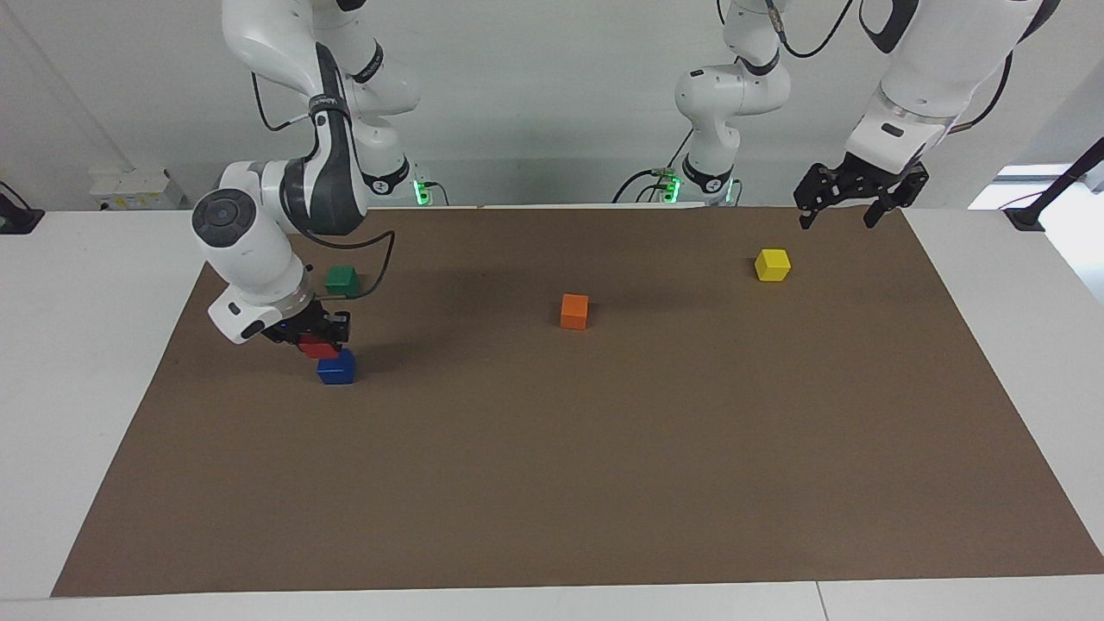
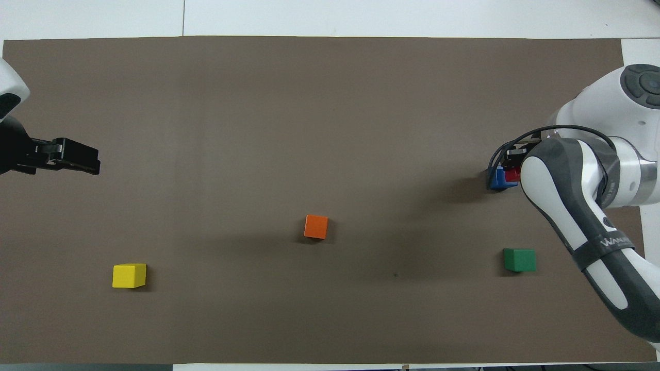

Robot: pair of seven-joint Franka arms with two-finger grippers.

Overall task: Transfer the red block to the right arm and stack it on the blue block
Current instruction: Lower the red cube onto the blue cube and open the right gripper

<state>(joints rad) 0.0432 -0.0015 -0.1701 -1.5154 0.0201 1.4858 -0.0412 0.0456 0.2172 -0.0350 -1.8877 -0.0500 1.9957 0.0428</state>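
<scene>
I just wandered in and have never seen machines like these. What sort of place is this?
Probably a robotics lab set up for practice tasks. Two white robot arms stand at a plain white table covered by a brown mat, on which only small coloured cubes lie, such as an orange cube and a yellow cube.

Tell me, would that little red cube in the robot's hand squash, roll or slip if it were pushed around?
Probably none of these. The small matte red cube keeps sharp, square edges while the right hand is shut on it, so it seems rigid. Its flat faces suggest it would slide rather than roll. It sits low over the small deep blue cube, whose flat top should support it.
</scene>
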